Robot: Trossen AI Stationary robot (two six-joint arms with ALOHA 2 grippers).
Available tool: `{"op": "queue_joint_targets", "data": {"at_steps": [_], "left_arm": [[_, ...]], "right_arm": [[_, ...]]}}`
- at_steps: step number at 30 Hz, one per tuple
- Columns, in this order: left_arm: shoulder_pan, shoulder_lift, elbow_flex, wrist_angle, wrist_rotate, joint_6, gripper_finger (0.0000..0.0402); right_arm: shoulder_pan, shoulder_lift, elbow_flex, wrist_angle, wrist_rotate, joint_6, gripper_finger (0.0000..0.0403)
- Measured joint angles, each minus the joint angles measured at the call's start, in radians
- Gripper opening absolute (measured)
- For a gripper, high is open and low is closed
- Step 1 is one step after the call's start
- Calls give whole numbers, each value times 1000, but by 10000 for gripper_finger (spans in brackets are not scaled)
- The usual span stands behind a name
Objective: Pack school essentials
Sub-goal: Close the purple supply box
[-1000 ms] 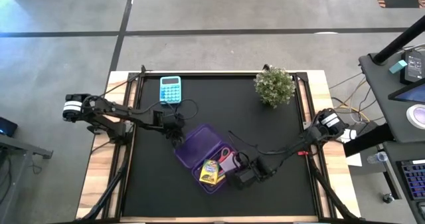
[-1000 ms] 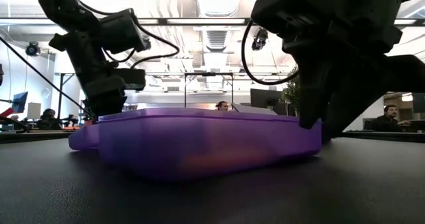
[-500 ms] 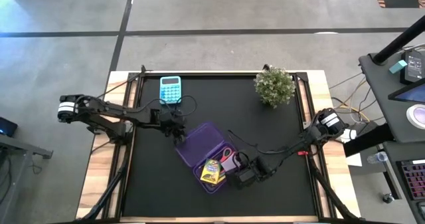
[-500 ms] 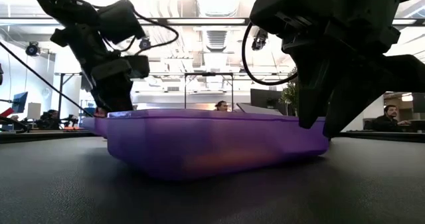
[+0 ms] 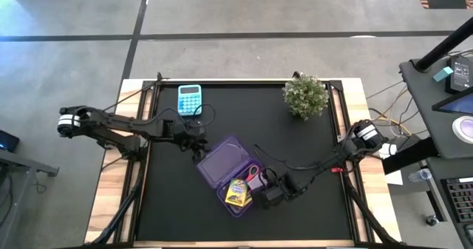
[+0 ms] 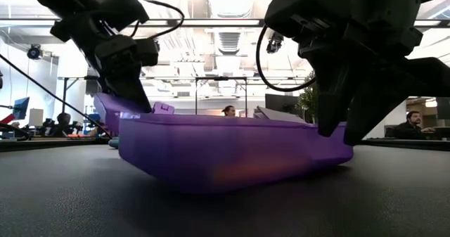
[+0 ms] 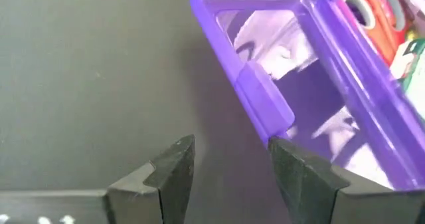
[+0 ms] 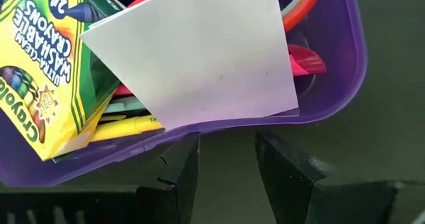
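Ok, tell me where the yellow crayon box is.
In the high view the yellow crayon box lies inside the translucent purple plastic case, at its near end, beside the red-handled scissors and the right gripper.

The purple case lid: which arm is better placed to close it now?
Probably the left. The left gripper, fingers apart, is at the lid edge with its latch tab, and the lid is partly raised. The right gripper is at the purple case on the opposite side, beside the crayon box.

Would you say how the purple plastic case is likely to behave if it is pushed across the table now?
The purple plastic case sits flat on the table in the low view, so it may slide. Its raised lid could flop. The crayon box and scissors inside add modest weight.
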Motion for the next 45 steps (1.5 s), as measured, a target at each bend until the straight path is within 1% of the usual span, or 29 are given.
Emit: {"op": "queue_joint_targets", "data": {"at_steps": [10,19,25,27,34,37,40,45], "left_arm": [[0,-15,5,4,9,2,182],[-1,-18,5,6,61,4,182],[-2,-45,5,12,86,3,182],[-2,-59,6,13,91,0,182],[-4,-70,7,14,105,-3,182],[-7,-70,7,14,114,-3,182],[-11,-70,7,22,118,-4,182],[-15,-68,7,71,118,-6,182]], "right_arm": [[-9,-1,0,2,-2,-9,139],[-10,-1,0,-4,2,-9,139],[-10,-1,0,-10,5,-9,139],[-10,-3,0,-14,-11,-18,139],[-10,-54,0,-112,-70,-28,139],[-10,-97,12,-174,-69,-27,139],[-10,-128,30,-179,-43,-35,139],[-11,-124,43,-188,-44,-61,139]]}}
